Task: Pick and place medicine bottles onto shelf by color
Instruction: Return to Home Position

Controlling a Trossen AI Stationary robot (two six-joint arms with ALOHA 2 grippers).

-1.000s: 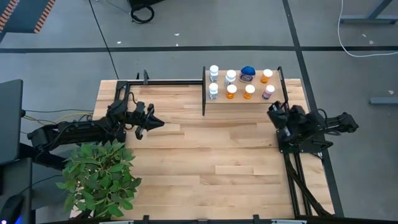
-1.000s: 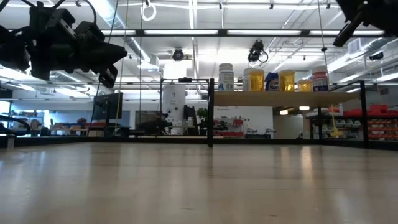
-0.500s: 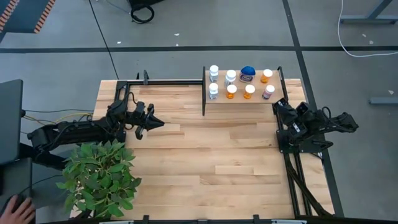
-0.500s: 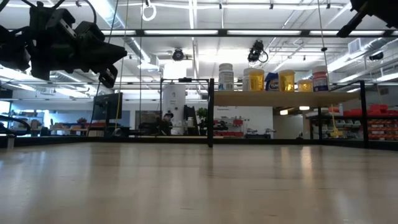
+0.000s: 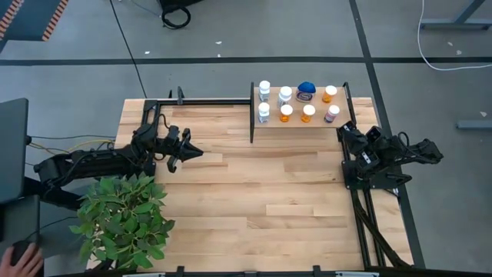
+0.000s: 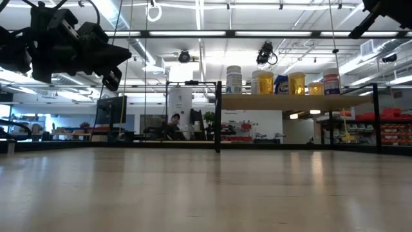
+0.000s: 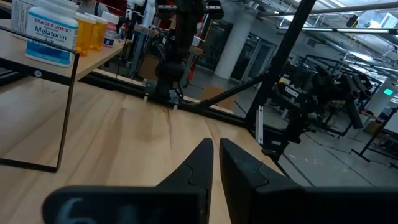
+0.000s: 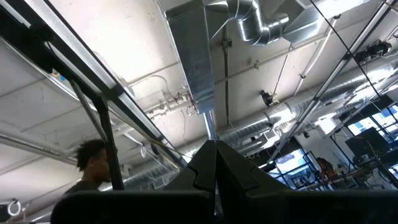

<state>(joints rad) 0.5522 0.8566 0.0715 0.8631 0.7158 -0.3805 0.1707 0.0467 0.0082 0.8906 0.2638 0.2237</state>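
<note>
the shelf (image 5: pixel 301 123) stands at the far edge of the table (image 5: pixel 254 192), right of centre, and all eight medicine bottles sit on it. two white bottles (image 5: pixel 264 99) stand at its left end, with a third white bottle (image 5: pixel 285 94) just right of them. the blue bottle (image 5: pixel 307 91) is in the far row. three orange bottles (image 5: pixel 308 112) are spread along the middle and the far right. the purple bottle (image 5: pixel 332 114) is at the near right corner. the left gripper (image 5: pixel 198 151) hovers over the left side of the table, its jaws drawn together with only a thin slit between. the right gripper (image 8: pixel 215 144) is at the table's right edge beside the shelf, tilted up toward the ceiling, jaws together. a plant (image 5: pixel 123 219) fills the near left corner.
</note>
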